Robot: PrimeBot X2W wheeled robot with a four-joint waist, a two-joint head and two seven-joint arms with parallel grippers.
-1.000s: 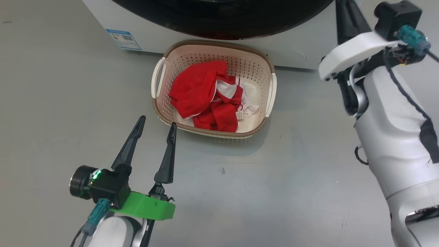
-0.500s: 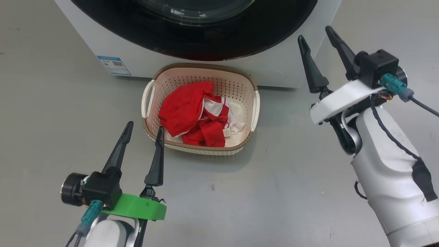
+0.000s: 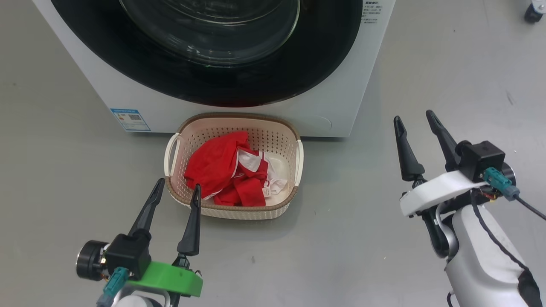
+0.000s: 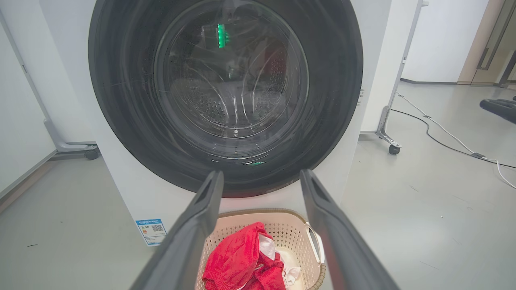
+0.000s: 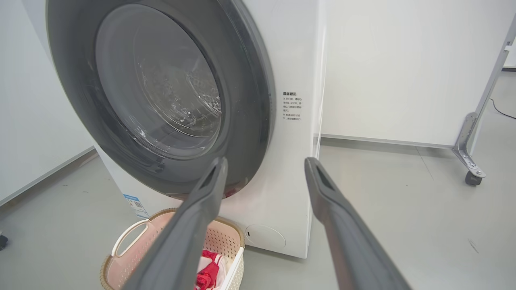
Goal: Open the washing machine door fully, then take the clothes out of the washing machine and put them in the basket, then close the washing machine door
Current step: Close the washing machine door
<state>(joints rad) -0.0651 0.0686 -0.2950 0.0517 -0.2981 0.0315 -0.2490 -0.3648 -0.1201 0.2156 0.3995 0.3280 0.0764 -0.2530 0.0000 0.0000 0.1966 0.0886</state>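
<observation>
Red clothes (image 3: pixel 226 175) lie heaped in basket (image 3: pixel 239 116), on floor just before washing machine (image 3: pixel 341 106). Washing machine door (image 3: pixel 324 55) sits flush against front; drum behind glass looks bare. Your step in hand: door-closing, apparently complete; latch not confirmable. Left gripper (image 3: pixel 179 183) spread, empty, just beside basket's near corner. Right gripper (image 3: pixel 413 114) spread, empty, well apart. Next: you press door rim if latch doubtful; otherwise park arms.
</observation>
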